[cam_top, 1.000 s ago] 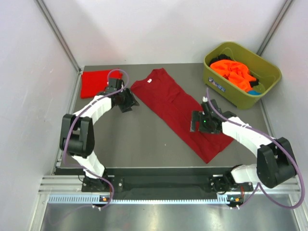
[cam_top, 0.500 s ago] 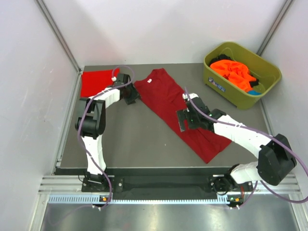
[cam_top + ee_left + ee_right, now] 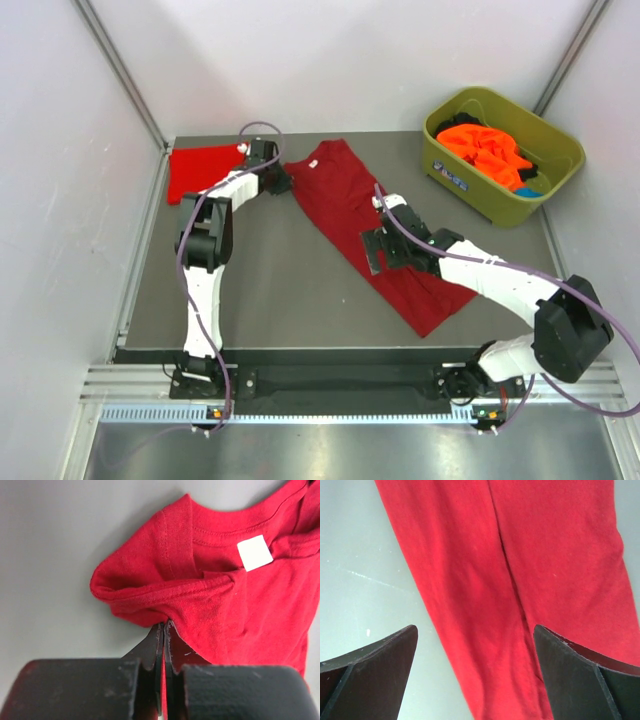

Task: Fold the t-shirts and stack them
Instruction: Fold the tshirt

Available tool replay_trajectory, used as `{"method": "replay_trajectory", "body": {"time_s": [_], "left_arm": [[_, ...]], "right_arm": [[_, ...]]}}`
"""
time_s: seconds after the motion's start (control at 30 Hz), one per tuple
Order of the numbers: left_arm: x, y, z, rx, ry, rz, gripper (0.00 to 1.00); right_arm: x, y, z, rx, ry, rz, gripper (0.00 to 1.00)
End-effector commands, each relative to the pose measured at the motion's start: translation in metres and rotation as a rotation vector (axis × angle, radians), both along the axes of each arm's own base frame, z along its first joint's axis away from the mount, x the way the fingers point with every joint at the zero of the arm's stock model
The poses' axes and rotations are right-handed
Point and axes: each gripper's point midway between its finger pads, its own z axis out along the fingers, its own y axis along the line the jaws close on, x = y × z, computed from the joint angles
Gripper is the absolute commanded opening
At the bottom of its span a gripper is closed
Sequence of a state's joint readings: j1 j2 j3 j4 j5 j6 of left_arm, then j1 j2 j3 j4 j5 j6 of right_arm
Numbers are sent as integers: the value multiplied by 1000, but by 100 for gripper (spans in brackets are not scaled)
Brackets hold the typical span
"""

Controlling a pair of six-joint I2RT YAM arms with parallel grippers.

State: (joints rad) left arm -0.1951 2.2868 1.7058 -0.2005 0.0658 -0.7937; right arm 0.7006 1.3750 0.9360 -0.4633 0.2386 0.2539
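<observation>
Both arms have shifted since the earlier frame. The left gripper (image 3: 164, 626) has travelled to the far-left shoulder of the dark crimson t-shirt (image 3: 340, 195) and clamped down. The right gripper (image 3: 475, 630) has crossed leftward over the same shirt to its left edge.

Far left: a brighter red t-shirt (image 3: 195, 170) lies folded flat in the bench's (image 3: 270, 290) far-left corner, apart from both grippers.

Left gripper: jaws pressed together, with a fold of crimson cloth pinched between the tips at the sleeve beside the collar. The cloth bunches into a soft rolled ridge there. The ribbed neckband and a small square white label (image 3: 254, 552) lie just beyond.

Centre: the crimson shirt lies as a long narrow strip running diagonally from far-left to near-right. It is a matte knit with one lengthwise crease.

Right gripper: jaws spread wide above the strip's left edge, holding nothing.

Judgement: one corner is secured and the second grasp is pending, so the next fold has not begun.

Far right: an olive-green plastic tub (image 3: 562, 147) with rigid walls holds crumpled orange t-shirts (image 3: 480, 145).
</observation>
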Motion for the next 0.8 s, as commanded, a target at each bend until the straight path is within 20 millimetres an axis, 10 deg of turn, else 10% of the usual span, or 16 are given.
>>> {"method": "replay_trajectory", "body": {"time_s": [0.0,0.57,0.7,0.77], "left_arm": [[23,21,-19,14,6,39,0],[71,18,-15,-117,-81,-34,0],[65,15,-17,-130,-67,-53,0],[62,13,-15,-136,-67,-64,10]], "right_arm": [[9,7,16,10,-53,-14,100],[-40,45,-16,-83,-55,-5,100],[-62,55,-10,47,-58,-4,100],[-77,90,15,257,-61,166,100]]}}
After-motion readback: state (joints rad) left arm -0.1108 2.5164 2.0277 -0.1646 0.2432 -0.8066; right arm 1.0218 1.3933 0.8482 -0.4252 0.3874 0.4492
